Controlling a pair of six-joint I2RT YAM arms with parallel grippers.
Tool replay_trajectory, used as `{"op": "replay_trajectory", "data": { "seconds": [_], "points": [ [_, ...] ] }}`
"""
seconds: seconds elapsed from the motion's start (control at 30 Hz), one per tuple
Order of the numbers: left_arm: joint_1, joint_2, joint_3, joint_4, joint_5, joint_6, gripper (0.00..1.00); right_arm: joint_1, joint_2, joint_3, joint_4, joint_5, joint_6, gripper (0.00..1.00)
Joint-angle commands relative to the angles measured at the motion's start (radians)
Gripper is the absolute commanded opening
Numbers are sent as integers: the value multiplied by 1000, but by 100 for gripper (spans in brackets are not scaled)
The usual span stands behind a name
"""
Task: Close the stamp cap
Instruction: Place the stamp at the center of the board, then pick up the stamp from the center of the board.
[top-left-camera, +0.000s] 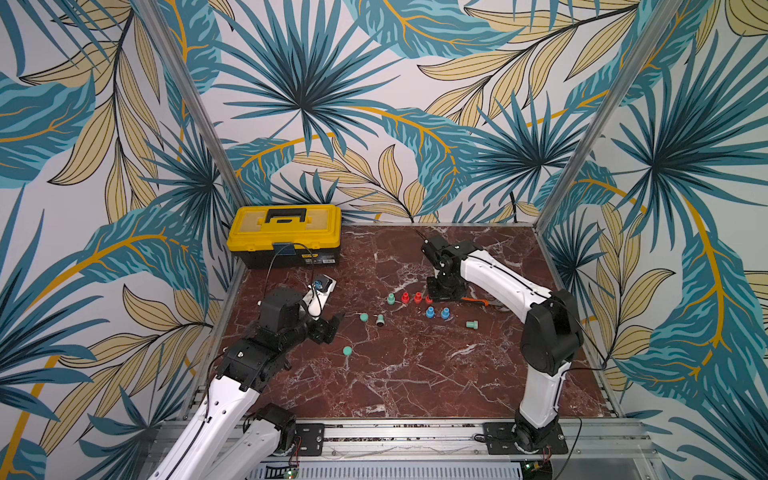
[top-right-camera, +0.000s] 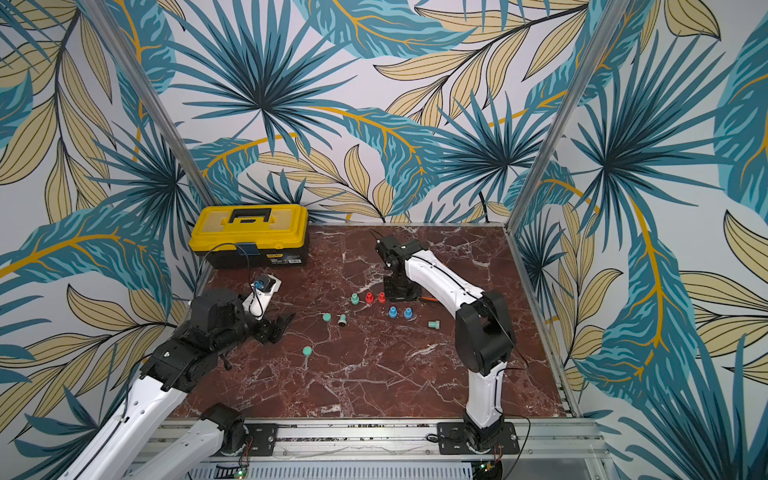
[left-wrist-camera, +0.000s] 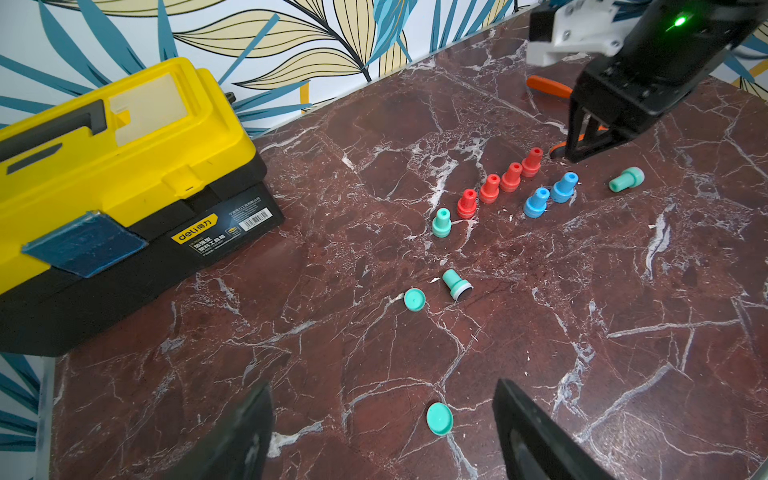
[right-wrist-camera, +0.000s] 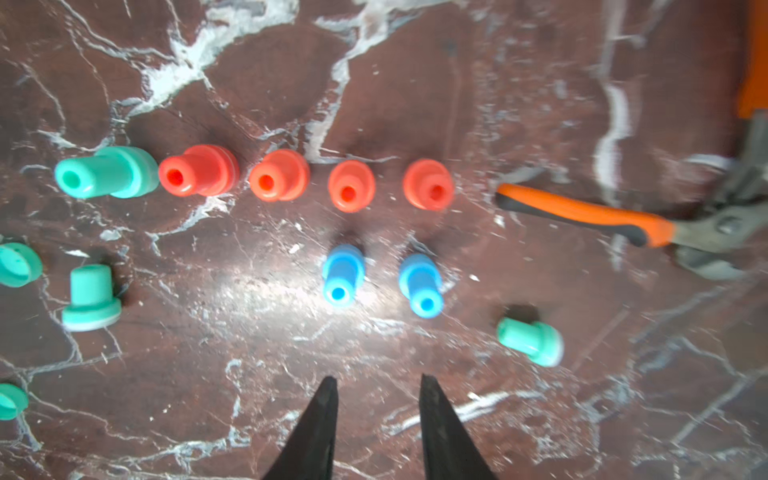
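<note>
An uncapped green stamp (top-left-camera: 380, 319) (left-wrist-camera: 456, 284) lies on its side on the marble table (top-left-camera: 415, 374). One loose green cap (top-left-camera: 363, 317) (left-wrist-camera: 414, 299) sits just beside it. A second green cap (top-left-camera: 348, 351) (left-wrist-camera: 439, 418) lies nearer the front, below and between the wide-open fingers of my left gripper (left-wrist-camera: 382, 432) (top-left-camera: 334, 328), which touches nothing. My right gripper (right-wrist-camera: 379, 380) hangs point-down over the rows of capped stamps, slightly open and empty. Another green stamp (right-wrist-camera: 530, 340) (top-left-camera: 471, 324) lies tipped over, apart to one side of it.
Upright capped stamps stand in rows: one green (top-left-camera: 391, 298), several red (top-left-camera: 405, 297) and two blue (top-left-camera: 430, 312). Orange-handled pliers (right-wrist-camera: 582, 214) lie behind the right gripper. A yellow toolbox (top-left-camera: 286, 232) stands at the back left corner.
</note>
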Motion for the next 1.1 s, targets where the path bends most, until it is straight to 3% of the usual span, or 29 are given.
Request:
{"op": "replay_trajectory", "data": {
  "seconds": [0.0,0.2,0.47,0.83,1.07],
  "points": [
    [8,-11,-7,-4,5,3,85,-22,-63,-102,4,80,39,38],
    [8,-12,-5,-4,14,1,85,-54,-200,-313,117,153,152,44],
    [9,-18,-7,-4,17,-1,85,-61,-311,-540,311,175,447,45],
    [10,-20,-8,-4,19,-2,85,-63,-187,-538,289,196,839,41],
    [10,-20,-8,-4,23,-3,85,-69,-162,-532,337,228,897,43]
  ]
}}
